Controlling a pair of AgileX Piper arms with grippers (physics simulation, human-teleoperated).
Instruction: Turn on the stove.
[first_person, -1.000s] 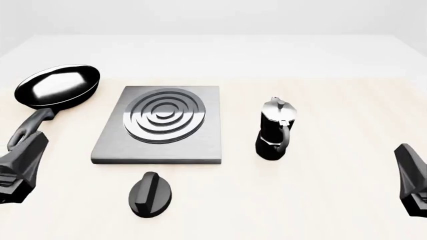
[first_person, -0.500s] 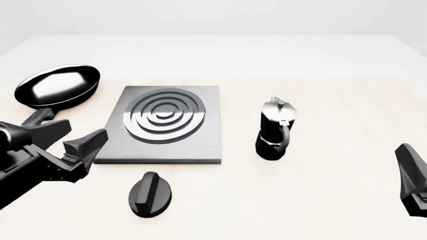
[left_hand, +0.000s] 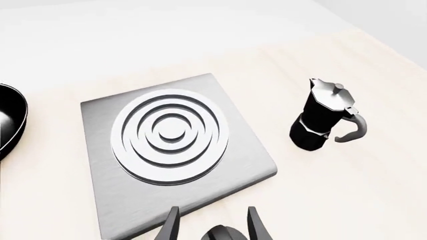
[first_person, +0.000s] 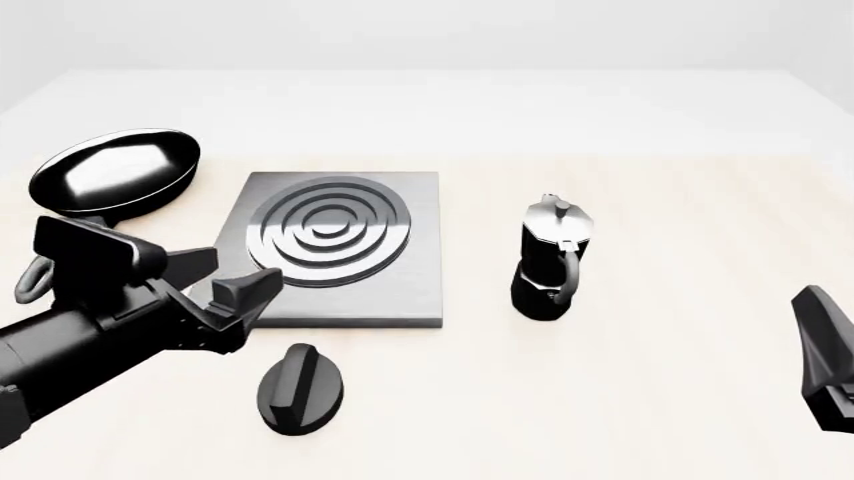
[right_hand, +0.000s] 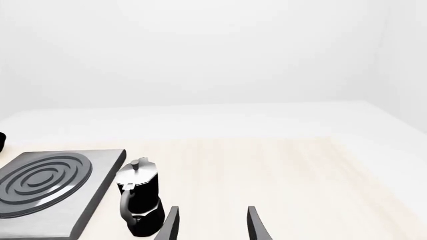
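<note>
Left gripper (first_person: 224, 281) open, empty, above stove's (first_person: 324, 251) near-left corner; knob (left_hand: 224, 234) cut off in wrist view; right gripper (right_hand: 212, 225) open, empty, mostly out of frame.

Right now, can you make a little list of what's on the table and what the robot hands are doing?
stove: flat grey slab, ring burner on top
knob: black, nearer the arms than the stove
pan: black, left of the stove
coffee pot: black, upright, right of the stove
left gripper: open, above the stove's near-left corner
right gripper: open, holding nothing
</note>
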